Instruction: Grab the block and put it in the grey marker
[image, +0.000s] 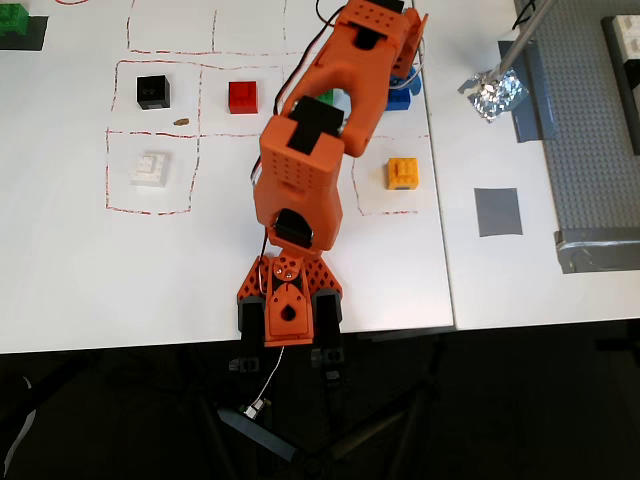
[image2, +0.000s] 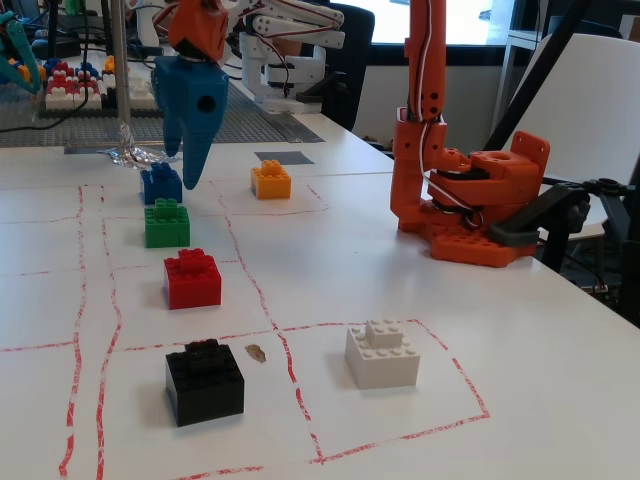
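The blue block (image2: 160, 185) sits on the white table at the far end of a row of bricks. In the overhead view the block (image: 400, 100) is partly hidden under the arm's wrist. My gripper (image2: 189, 178) has blue fingers pointing straight down, their tips just right of the block and close to the table. Its broad side faces the fixed camera, so the gap between the jaws does not show. In the overhead view the gripper (image: 408, 78) is covered by the orange wrist. The grey marker (image: 497, 211) lies flat and bare; it also shows in the fixed view (image2: 283, 157).
A green brick (image2: 166, 222), red brick (image2: 193, 279) and black brick (image2: 204, 381) line up in front of the block. An orange-yellow brick (image: 402, 172) and white brick (image: 149, 167) sit in red-outlined squares. Crumpled foil (image: 492, 93) and a studded baseplate (image: 590, 130) lie beyond the marker.
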